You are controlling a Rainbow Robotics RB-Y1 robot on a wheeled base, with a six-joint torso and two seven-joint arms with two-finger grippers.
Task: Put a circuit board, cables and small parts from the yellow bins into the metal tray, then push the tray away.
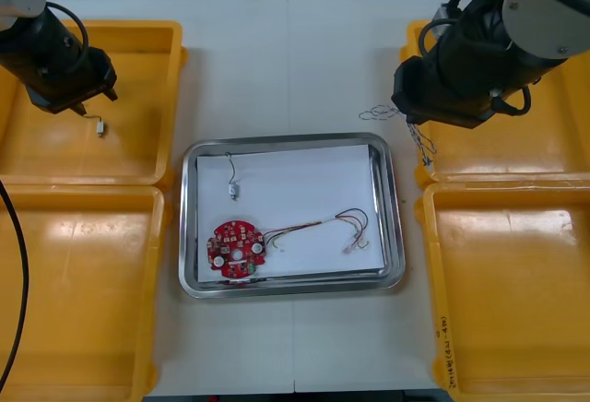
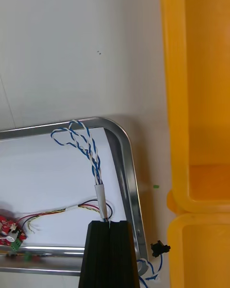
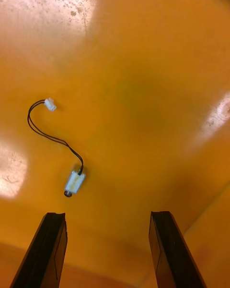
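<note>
As right gripper (image 2: 109,222) pinches cable (image 2: 94,161), left (image 3: 108,215) (parted) hovers.

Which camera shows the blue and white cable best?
Right wrist view: the blue and white cable rises from the right gripper's shut fingers over the tray corner. Front view: thin strands beneath that gripper. Left wrist view faces a bin.

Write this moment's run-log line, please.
left end effector open above small metal part in yellow bin | right end effector shut on twisted blue and white cable
</note>
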